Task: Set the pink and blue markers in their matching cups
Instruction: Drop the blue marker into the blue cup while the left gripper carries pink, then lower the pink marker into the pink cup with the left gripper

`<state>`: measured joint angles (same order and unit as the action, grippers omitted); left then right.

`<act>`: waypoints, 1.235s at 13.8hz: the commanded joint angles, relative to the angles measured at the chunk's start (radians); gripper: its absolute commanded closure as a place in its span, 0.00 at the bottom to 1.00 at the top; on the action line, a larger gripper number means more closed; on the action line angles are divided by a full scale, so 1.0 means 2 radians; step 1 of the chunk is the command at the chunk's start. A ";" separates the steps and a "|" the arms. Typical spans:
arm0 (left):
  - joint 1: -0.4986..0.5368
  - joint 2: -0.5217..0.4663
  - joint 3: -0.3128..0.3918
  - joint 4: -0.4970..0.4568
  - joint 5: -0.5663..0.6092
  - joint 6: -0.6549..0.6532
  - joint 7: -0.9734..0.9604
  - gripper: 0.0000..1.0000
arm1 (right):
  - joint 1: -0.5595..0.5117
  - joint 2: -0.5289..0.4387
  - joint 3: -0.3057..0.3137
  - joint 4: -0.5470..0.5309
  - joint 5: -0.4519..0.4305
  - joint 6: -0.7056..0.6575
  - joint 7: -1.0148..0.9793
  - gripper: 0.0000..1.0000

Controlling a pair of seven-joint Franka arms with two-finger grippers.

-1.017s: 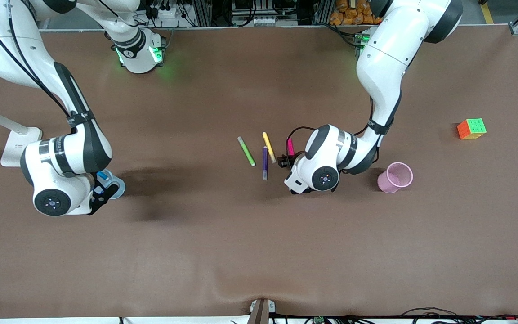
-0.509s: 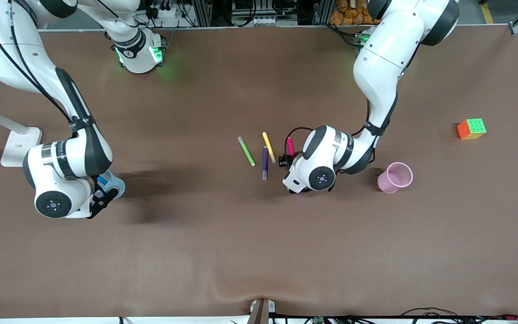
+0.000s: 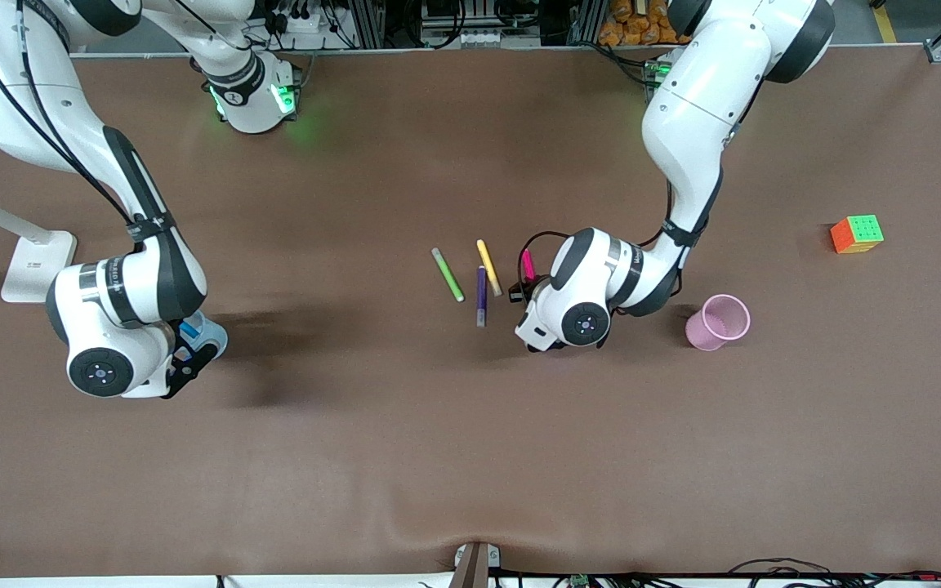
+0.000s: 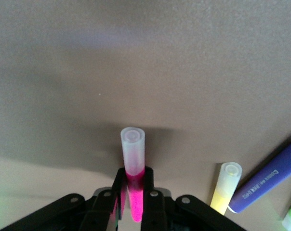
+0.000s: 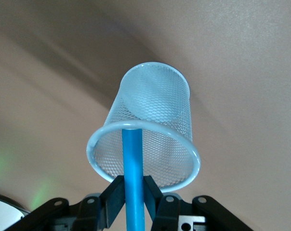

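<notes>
My right gripper (image 3: 186, 349) (image 5: 132, 195) is shut on the bright blue marker (image 3: 187, 329) (image 5: 132, 159) and holds it over the mouth of the pale blue mesh cup (image 3: 213, 335) (image 5: 152, 103) at the right arm's end of the table. My left gripper (image 3: 523, 291) (image 4: 134, 188) is shut on the magenta-pink marker (image 3: 528, 265) (image 4: 134, 173) low at the table, its paler end (image 4: 132, 149) sticking out past the fingers. The pale pink mesh cup (image 3: 720, 321) stands upright beside the left arm's wrist, toward the left arm's end.
Yellow (image 3: 488, 267) (image 4: 226, 187), dark purple (image 3: 481, 296) (image 4: 266, 180) and green (image 3: 448, 274) pens lie beside the pink marker. A colour cube (image 3: 856, 233) sits near the left arm's end. A white stand base (image 3: 33, 263) is at the right arm's end.
My right gripper has shifted slightly with the blue marker over the blue cup. My left gripper has just closed on the pink marker.
</notes>
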<state>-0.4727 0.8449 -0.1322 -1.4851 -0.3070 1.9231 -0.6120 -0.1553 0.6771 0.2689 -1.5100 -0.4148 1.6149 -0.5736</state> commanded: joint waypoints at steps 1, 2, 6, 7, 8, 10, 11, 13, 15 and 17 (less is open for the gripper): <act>-0.007 0.005 0.003 0.000 -0.006 0.009 -0.014 1.00 | -0.001 0.005 0.004 0.002 -0.008 0.002 0.005 0.70; -0.008 0.001 0.003 0.002 -0.006 0.006 -0.031 1.00 | -0.001 0.005 0.004 0.003 -0.008 0.002 0.005 0.69; 0.012 -0.038 0.005 0.007 -0.006 -0.008 -0.064 1.00 | -0.001 0.004 0.004 0.005 -0.008 0.000 0.005 0.62; 0.025 -0.054 0.005 0.009 -0.005 -0.021 -0.062 1.00 | 0.000 0.002 0.004 0.009 -0.007 -0.003 0.005 0.58; 0.038 -0.076 0.006 0.009 -0.005 -0.033 -0.061 1.00 | 0.000 0.000 0.004 0.016 -0.006 -0.006 0.005 0.54; 0.061 -0.115 0.006 0.009 0.037 -0.052 -0.059 1.00 | 0.000 -0.003 0.006 0.024 -0.002 -0.007 0.005 0.44; 0.065 -0.130 0.006 0.009 0.066 -0.064 -0.058 1.00 | 0.000 -0.003 0.007 0.033 0.000 -0.007 0.005 0.40; 0.065 -0.157 0.006 0.009 0.105 -0.070 -0.058 1.00 | 0.000 -0.005 0.009 0.053 0.001 -0.008 0.004 0.29; 0.084 -0.184 0.006 0.008 0.116 -0.073 -0.056 1.00 | -0.001 -0.019 0.009 0.060 0.033 -0.013 0.004 0.14; 0.098 -0.205 0.008 0.007 0.130 -0.073 -0.045 1.00 | -0.002 -0.048 0.007 0.060 0.062 -0.016 0.006 0.00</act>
<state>-0.3079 0.4924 -0.1154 -1.4402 -0.0833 1.7809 -0.7231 -0.1540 0.6463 0.2805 -1.3838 -0.3424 1.6049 -0.5710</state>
